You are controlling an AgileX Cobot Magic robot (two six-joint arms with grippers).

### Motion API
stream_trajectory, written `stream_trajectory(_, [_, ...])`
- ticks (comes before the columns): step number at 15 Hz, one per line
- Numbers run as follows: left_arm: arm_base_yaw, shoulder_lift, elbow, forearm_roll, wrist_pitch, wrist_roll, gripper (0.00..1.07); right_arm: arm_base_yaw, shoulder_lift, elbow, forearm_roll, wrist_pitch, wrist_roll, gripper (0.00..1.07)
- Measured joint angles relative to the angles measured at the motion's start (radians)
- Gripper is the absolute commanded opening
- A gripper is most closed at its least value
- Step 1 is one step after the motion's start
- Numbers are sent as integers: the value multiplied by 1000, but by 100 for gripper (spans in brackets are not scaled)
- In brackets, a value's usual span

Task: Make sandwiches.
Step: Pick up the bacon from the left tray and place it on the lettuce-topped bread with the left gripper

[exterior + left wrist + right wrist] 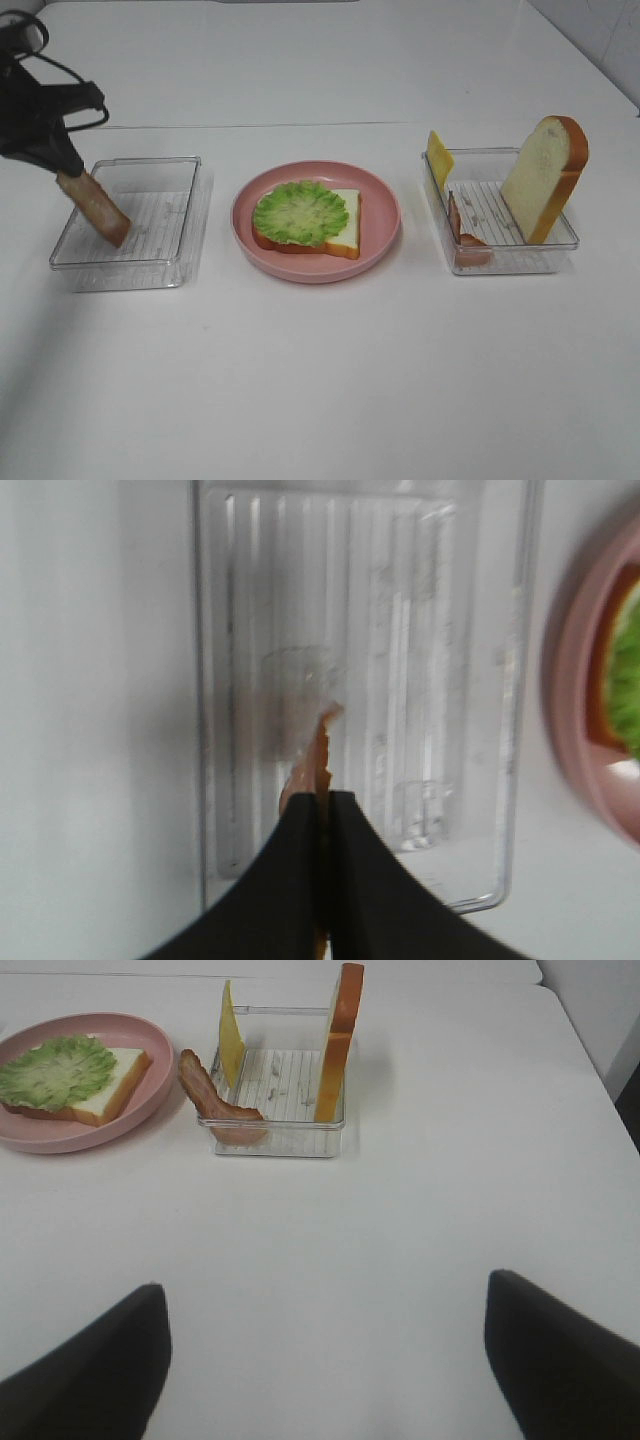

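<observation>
The left claw (67, 169) pinches a bacon strip (98, 208), which hangs just below it into a clear tray (190, 168). The right claw (325, 1298) gapes empty. Ahead to its left, a lettuce leaf (55, 1070) tops a bread slice (118, 1080) on the pink plate (60, 1138).

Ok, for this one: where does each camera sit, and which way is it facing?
Exterior high: mounted high, looking down on the table with left tray, pink plate and right tray; shows the left gripper shut on a bacon strip.
Left wrist: on the left arm, looking down past its closed fingers into the left tray.
Right wrist: on the right arm, low, looking across the table toward the right tray; the right gripper shows, open.
Shared: all three catch the pink plate.
</observation>
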Motion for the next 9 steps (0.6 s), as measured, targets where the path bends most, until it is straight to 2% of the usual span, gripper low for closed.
stream_trajectory(1, [0,-15,-46,-115,17,56,0,0,0,0,0,0,0,80])
stream_trajectory(2, [-1,-15,-55,-152,17,79,0,0,0,0,0,0,0,80])
stream_trajectory(6, [-68,-15,-76,-451,4,276,0,0,0,0,0,0,0,80])
stream_trajectory(7, [-99,-14,-76,-509,-17,310,0,0,0,0,0,0,0,80])
stream_trajectory(9, [-153,-4,-79,-583,-53,337,0,0,0,0,0,0,0,80])
